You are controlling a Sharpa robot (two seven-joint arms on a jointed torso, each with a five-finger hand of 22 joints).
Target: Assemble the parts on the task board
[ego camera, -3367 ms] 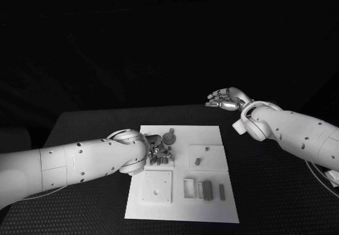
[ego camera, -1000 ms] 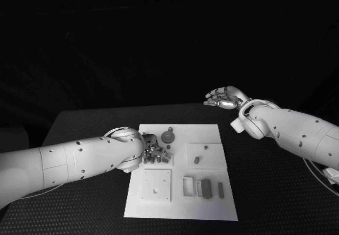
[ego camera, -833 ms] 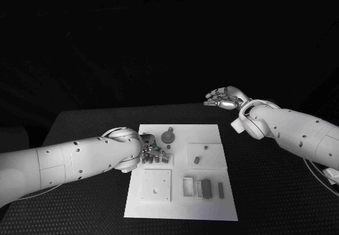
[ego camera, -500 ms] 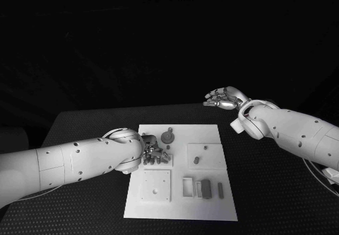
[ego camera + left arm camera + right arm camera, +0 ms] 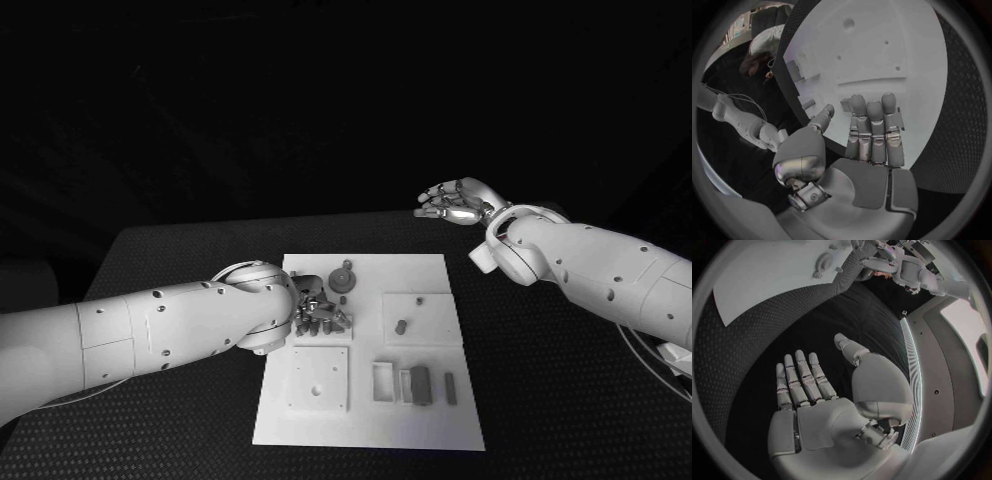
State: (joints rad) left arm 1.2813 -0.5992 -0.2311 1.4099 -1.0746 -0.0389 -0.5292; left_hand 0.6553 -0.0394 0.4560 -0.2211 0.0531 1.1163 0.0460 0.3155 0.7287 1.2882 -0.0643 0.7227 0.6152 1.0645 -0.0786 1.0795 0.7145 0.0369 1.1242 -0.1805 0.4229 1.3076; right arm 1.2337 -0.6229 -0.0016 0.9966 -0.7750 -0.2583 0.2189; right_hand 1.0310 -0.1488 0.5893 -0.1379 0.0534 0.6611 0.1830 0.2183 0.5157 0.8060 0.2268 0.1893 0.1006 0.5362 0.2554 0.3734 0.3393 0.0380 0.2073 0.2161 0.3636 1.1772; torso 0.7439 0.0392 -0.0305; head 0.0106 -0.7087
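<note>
Nearest, grey parts (image 5: pixel 415 384) sit at the task board (image 5: pixel 368 420)'s five o'clock. Mid-board, the left hand (image 5: pixel 320 315) has crept slightly back, fingers spread, gripping nothing — still lining up, I'd say. Farthest, at one o'clock, the right hand (image 5: pixel 456 201) stays hovering, open-palmed, unchanged.

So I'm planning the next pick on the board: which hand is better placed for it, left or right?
Probably left. The left hand hovers over the task board, fingers open beside the small parts. The right hand is low at the table's far edge, open and empty, well off the board.
</note>
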